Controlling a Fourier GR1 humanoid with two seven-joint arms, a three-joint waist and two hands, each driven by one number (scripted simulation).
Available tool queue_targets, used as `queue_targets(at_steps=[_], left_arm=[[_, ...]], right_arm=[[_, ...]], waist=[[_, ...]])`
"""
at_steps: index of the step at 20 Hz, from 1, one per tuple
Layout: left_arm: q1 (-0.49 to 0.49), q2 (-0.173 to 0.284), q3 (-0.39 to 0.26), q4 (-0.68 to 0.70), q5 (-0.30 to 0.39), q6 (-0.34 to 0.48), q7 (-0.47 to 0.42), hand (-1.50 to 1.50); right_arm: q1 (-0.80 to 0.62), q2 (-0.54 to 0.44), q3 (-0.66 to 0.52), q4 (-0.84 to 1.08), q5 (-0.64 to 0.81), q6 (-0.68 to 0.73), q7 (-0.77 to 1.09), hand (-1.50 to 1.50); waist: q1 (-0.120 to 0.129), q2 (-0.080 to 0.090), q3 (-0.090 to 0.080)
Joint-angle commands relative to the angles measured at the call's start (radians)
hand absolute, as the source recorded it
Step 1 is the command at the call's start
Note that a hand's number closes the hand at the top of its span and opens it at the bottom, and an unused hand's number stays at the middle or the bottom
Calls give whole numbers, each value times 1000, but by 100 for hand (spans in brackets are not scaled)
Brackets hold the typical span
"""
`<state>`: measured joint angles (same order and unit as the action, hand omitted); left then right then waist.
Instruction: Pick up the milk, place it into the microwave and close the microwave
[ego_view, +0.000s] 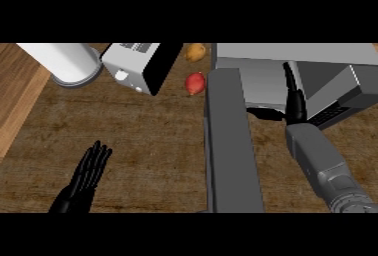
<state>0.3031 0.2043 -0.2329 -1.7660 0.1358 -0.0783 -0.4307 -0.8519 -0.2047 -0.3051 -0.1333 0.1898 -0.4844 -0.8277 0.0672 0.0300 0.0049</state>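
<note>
The grey microwave (295, 54) stands at the upper right, and its door (230, 150) swings out toward me as a long grey slab. My right forearm runs up beside the door, and my right hand (294, 102) reaches into the microwave's opening with straight fingers (288, 77) and the thumb out to the left. I cannot make out the milk; nothing shows in that hand. At the lower left my left hand (87, 176) rests open above the brown counter, fingers up.
A white cylinder (66, 61) stands at the upper left beside a silver toaster (136, 64). A red sweet potato (196, 83) and a yellow potato (196, 51) lie between the toaster and the microwave. A wooden strip (15, 95) borders the counter's left.
</note>
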Motion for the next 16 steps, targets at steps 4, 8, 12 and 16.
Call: queue_targets(at_steps=[4, 8, 12, 16], left_arm=[[-62, -7, 16, 32, 3, -7, 31, -150], [-24, -30, -34, -17, -29, 17, 59, -150], [-72, -47, -29, 4, -41, 28, 78, -150], [-28, -71, -62, 13, -73, 40, 39, -150]], right_arm=[[95, 39, -34, -6, -38, 71, -115, -150], [136, 11, -38, -8, -57, 272, -137, -150], [246, 67, -40, -31, -70, 296, -256, -150], [343, 76, -36, -44, -84, 381, -317, -150]], waist=[[-27, -12, -2], [-39, -19, -2], [-52, -22, -3], [-54, -24, -3]])
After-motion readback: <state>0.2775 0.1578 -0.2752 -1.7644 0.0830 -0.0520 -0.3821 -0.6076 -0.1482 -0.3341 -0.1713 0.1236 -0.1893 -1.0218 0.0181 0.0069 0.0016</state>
